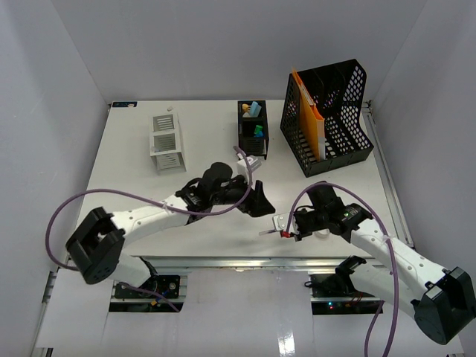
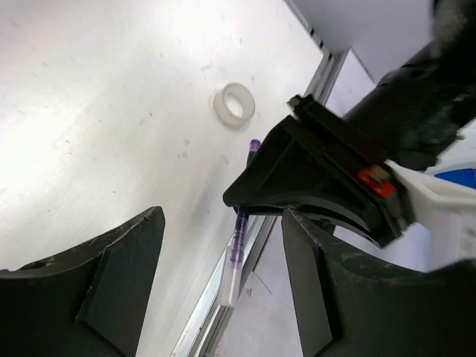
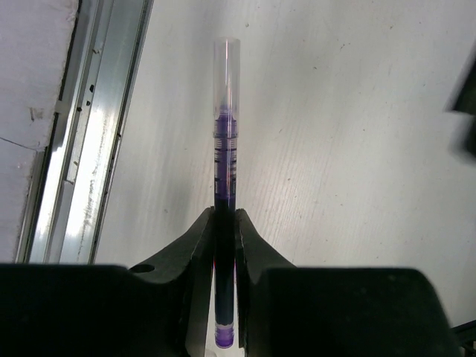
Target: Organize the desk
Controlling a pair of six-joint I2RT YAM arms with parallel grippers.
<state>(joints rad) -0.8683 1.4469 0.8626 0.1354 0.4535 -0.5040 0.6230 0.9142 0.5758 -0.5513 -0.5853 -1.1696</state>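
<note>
Right wrist view: the right tool point(image 3: 225, 223) is clamped on a purple pen point(image 3: 225, 134) near its middle. The front part of the barrel and the clear cap stick out ahead of the jaws, low over the white tabletop point(image 3: 357, 149). The tabletop fills the space under and ahead of the tool, and a metal rail point(image 3: 89, 134) runs along its edge just to the tool's left.

Left wrist view: the left tool point(image 2: 223, 223) has its fingers spread wide and holds nothing. The right tool and the pen sit directly ahead of its gap, with a white ring point(image 2: 234, 104) lying further on.

Risks, as a judgement:
- The pen could pivot or slip if its cap drags on the tabletop.
- The two tools are close together, so a careless move by either could bump them and knock the pen loose towards the rail.
</note>
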